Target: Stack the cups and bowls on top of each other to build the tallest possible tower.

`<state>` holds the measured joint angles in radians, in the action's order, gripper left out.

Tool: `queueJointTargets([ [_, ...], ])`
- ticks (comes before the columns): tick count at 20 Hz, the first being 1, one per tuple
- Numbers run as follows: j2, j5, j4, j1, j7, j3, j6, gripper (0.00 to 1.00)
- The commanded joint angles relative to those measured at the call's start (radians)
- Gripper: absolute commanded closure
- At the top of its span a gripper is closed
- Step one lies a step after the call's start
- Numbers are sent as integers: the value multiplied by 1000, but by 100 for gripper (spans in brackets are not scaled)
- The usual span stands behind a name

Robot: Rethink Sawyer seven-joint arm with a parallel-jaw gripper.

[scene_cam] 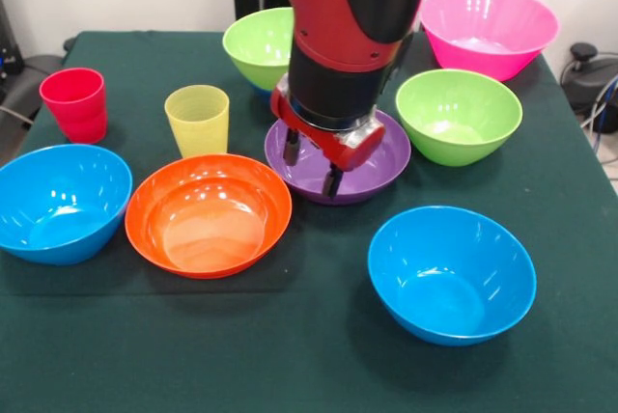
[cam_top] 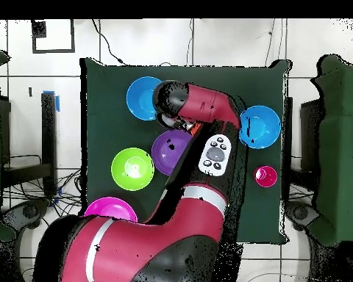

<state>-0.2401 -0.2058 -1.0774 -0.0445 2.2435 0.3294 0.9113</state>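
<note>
From the front we look across the table (scene_cam: 319, 355) toward the robot's pedestal, fairly close and angled down, with the purple bowl (scene_cam: 377, 167) near the middle. From overhead we look straight down from much higher, the robot's base at the bottom. We see that same purple bowl (cam_top: 167, 150) and the table (cam_top: 106, 95) in both views, turned half round.
</note>
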Motion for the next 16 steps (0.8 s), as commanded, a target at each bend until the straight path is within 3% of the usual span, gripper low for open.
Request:
queueJointTargets([
  [1, 19, -59, -56, 52, 318, -26, 80, 0],
  [16, 53, -76, -47, 52, 317, -27, 80, 0],
])
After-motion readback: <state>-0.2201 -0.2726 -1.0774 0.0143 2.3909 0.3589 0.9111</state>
